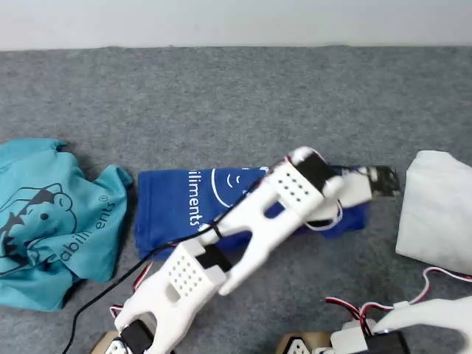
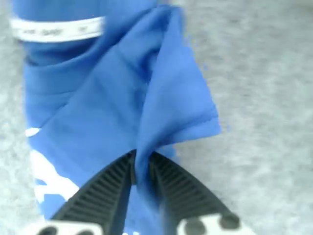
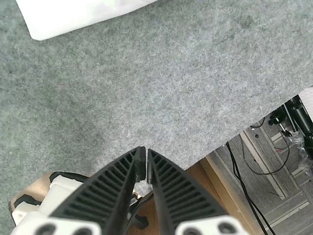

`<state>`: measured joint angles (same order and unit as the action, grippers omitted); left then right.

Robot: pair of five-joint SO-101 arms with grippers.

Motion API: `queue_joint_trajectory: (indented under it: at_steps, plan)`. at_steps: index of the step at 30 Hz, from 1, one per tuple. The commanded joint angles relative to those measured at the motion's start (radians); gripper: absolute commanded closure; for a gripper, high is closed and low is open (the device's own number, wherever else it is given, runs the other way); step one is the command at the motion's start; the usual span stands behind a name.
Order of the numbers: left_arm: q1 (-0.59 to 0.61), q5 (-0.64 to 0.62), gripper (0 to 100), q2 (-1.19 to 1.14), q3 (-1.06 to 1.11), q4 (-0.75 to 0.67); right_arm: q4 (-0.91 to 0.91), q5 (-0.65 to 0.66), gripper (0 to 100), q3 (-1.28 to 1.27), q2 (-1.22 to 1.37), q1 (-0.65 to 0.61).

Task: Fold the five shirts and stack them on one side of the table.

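Note:
A blue shirt (image 1: 177, 205) lies partly folded in the middle of the grey table, white print up. My left arm stretches across it, and my left gripper (image 1: 383, 181) sits at the shirt's right end. In the left wrist view my left gripper (image 2: 142, 164) is shut on a fold of the blue shirt (image 2: 122, 98), the cloth pinched between its black fingers. A teal shirt (image 1: 51, 214) lies crumpled at the left. A white shirt (image 1: 439, 210) lies folded at the right. My right gripper (image 3: 146, 164) is shut on nothing, low over the table's near edge.
The table is covered in grey carpet (image 1: 236, 103), bare across the far half. The right arm's base (image 1: 398, 332) rests at the near right edge. Beyond the table edge, the right wrist view shows floor and cables (image 3: 274, 147).

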<state>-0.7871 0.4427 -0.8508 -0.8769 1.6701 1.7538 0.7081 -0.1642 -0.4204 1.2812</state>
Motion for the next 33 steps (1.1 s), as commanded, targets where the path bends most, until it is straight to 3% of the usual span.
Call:
queue_joint_trajectory:
  at_steps: [1, 11, 16, 25, 33]
  plan:
    - [0.048, 0.011, 98, -0.038, -0.088, 0.003, 0.036, 0.003, 98.9, 0.002, -0.038, 0.004]
    - [0.130, -0.083, 78, -0.193, -0.291, 0.026, 0.036, 0.003, 98.9, 0.002, -0.038, 0.007]
    - [0.160, -0.083, 77, -0.201, -0.377, 0.057, 0.036, 0.003, 98.9, 0.002, -0.038, 0.007]
    - [0.238, -0.087, 77, -0.247, -0.348, 0.018, 0.036, 0.003, 98.9, 0.002, -0.038, 0.007]
    - [0.241, -0.089, 78, -0.278, -0.415, 0.044, 0.036, 0.003, 98.9, 0.002, -0.038, 0.007]
